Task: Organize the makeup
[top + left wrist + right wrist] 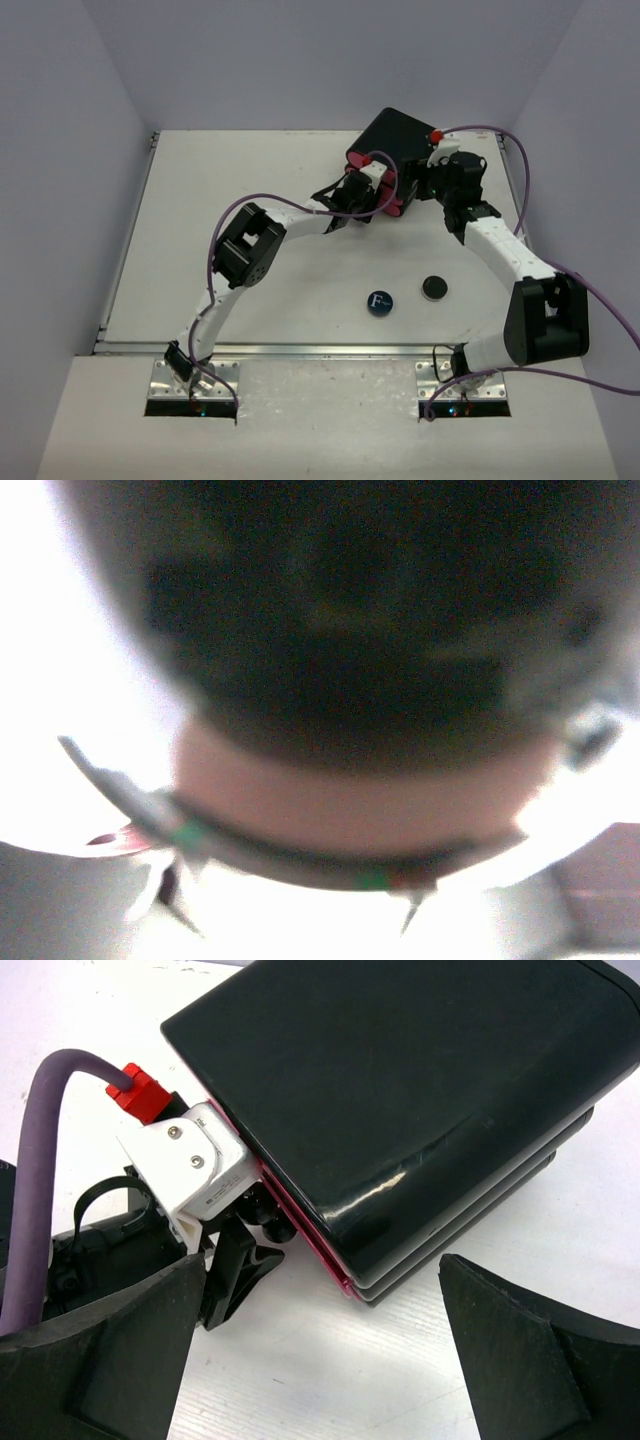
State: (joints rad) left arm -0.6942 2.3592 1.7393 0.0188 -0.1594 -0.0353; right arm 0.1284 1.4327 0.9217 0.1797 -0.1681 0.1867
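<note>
A round blue compact point(379, 302) with a white "F" and a small round black compact point(433, 288) lie on the table in front of the arms. No palettes or pencils are in view. My left gripper point(378, 198) is pressed against the pink drawer fronts of the black box point(395, 140). Its wrist view is a blur of black box point(340, 610) and pink front point(350, 800), so how its jaws stand is unclear. My right gripper point(320, 1360) is open and empty, hovering over bare table at the box's near corner point(400, 1110).
The box stands at the back of the white table point(250, 300), tilted, drawers facing front-left. Purple cables loop over both arms. The left gripper's white camera mount point(195, 1170) sits just left of the right gripper's fingers point(100, 1360).
</note>
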